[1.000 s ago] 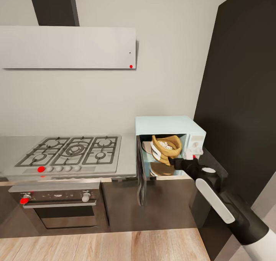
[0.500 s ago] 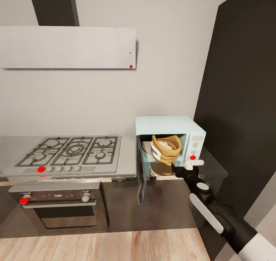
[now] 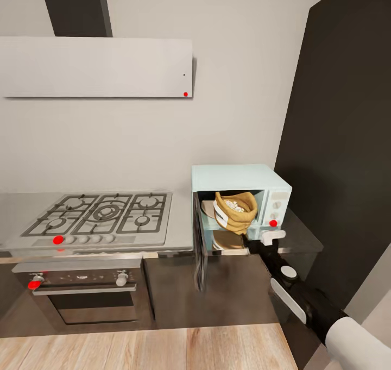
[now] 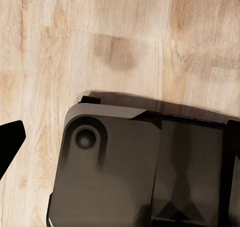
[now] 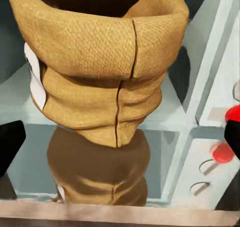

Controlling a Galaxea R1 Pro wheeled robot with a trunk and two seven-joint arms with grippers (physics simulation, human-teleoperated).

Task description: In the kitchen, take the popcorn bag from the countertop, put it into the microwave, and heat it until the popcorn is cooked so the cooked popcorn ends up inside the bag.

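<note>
The mint-blue microwave (image 3: 239, 179) stands on the countertop (image 3: 302, 240) with its dark door (image 3: 200, 250) swung open to the left. Inside it the tan popcorn bag (image 3: 235, 213) (image 5: 100, 72) sits tilted, with whitish popcorn (image 3: 234, 205) showing in its mouth. My right gripper (image 3: 255, 240) (image 5: 120, 142) is open just outside the cavity, low at its right front and apart from the bag. Its dark fingertips (image 5: 10, 146) stand wide at the wrist view's edges. My left gripper (image 4: 120, 142) hangs open over the wood floor (image 4: 120, 37), both fingertips (image 4: 9, 143) showing.
A steel gas hob (image 3: 103, 213) and oven (image 3: 81, 286) stand left of the microwave, under a white hood (image 3: 98, 67). A tall dark cabinet (image 3: 342, 142) closes the right side. The pale control panel (image 3: 276, 204) carries a red mark (image 3: 273, 223). My dark base (image 4: 140, 172) is below the left wrist.
My right arm has pulled back and down, out of the microwave's opening toward me. The bag has stayed where it was inside.
</note>
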